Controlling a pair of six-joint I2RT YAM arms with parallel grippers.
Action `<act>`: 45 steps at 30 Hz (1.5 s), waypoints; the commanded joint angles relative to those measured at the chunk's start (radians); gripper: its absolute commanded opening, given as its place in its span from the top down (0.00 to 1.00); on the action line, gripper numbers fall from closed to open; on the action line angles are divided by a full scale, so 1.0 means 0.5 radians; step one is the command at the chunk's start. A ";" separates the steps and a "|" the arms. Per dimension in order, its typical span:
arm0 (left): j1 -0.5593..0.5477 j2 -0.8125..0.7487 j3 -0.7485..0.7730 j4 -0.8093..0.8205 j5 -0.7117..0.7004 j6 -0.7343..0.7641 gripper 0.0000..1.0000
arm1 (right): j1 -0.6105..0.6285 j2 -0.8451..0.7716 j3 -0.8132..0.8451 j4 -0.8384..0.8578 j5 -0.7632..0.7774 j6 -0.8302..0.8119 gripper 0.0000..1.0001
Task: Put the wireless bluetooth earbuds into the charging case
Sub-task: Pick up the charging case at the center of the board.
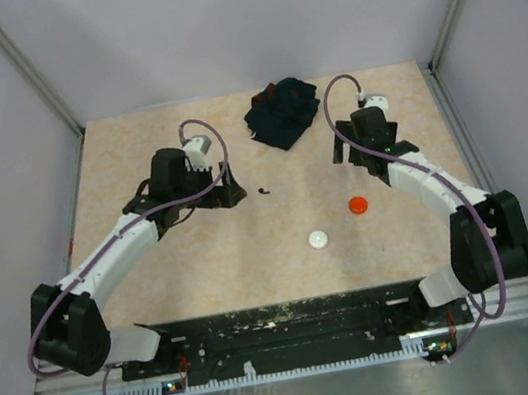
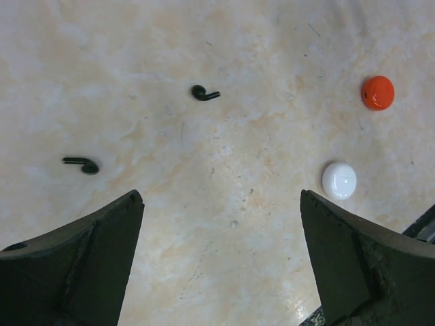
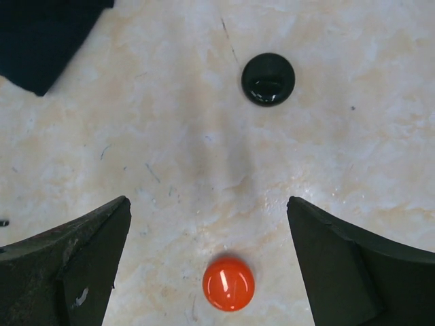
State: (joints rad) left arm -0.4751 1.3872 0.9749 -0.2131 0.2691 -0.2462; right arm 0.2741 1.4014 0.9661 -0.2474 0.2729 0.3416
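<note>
Left gripper (image 2: 219,197): jaws spread wide, nothing held, nothing touched. Only bare table (image 2: 224,258) shows in the gap.
- A black earbud (image 2: 205,93) lies ahead of the gap, slightly left of centre, flat on the table with its stem pointing right.
- A second black earbud (image 2: 83,164) lies just beyond the left fingertip (image 2: 129,204), stem pointing left. It is clear of the finger and well apart from the first one.
- A white puck (image 2: 339,180) sits near the right finger's tip, not touching it. An orange-red puck (image 2: 377,92) is farther out on the same side.

Right gripper (image 3: 208,202): also fully spread, empty, no contact.
- The orange-red puck lies on the table in line with the gap, close in, clear of both fingers.
- A black puck (image 3: 268,79) is ahead and a little right of centre.
- A corner of the navy cloth (image 3: 41,34) shows in the upper left of that wrist view.

Top view:
- Only one earbud shows, as a dark speck just right of the left gripper. I can't pick out the second one there.
- The orange-red puck is near the right gripper and the white puck is nearer the bases, roughly mid-table.
- The cloth is bunched at the far edge between the two arms.

Both earbuds lie loose on the table, outside any puck.
</note>
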 commanded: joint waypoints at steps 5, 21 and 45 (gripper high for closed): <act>0.210 -0.115 -0.039 -0.102 -0.062 0.150 0.01 | -0.200 0.317 0.294 0.040 -0.057 -0.025 0.07; 0.281 -0.196 -0.051 -0.145 -0.227 0.273 0.01 | -0.376 1.021 0.790 -0.044 -0.143 -0.181 0.15; 0.288 -0.174 -0.051 -0.151 -0.120 0.318 0.03 | -0.413 1.276 0.841 0.039 -0.190 -0.338 0.41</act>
State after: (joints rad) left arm -0.3393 1.2949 0.9539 -0.2848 0.1875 -0.1032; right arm 0.0818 2.0129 1.3567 -0.2600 0.1787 0.1982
